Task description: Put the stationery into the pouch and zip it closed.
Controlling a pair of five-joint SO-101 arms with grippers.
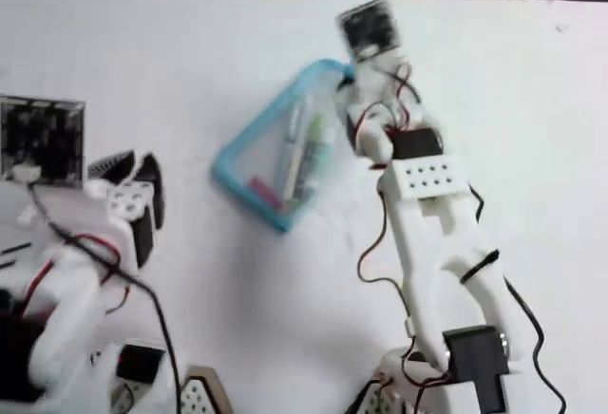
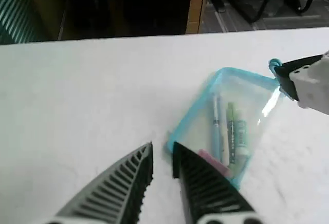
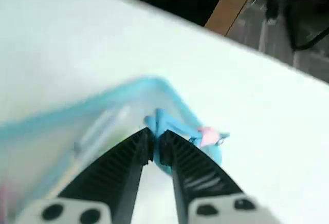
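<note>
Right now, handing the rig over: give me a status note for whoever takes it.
Left gripper: jaws slightly open, empty, over the table, short of the pouch.
Right gripper: jaws shut on the blue zipper tab at a pouch corner.
Done: pens and a pink piece lie inside the pouch.
To do: whether the zip is fully closed cannot be told; check, then release.

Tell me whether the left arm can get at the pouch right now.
Probably yes: bare table lies between the left gripper and the pouch; the right gripper grips only its far zipper corner.
</note>
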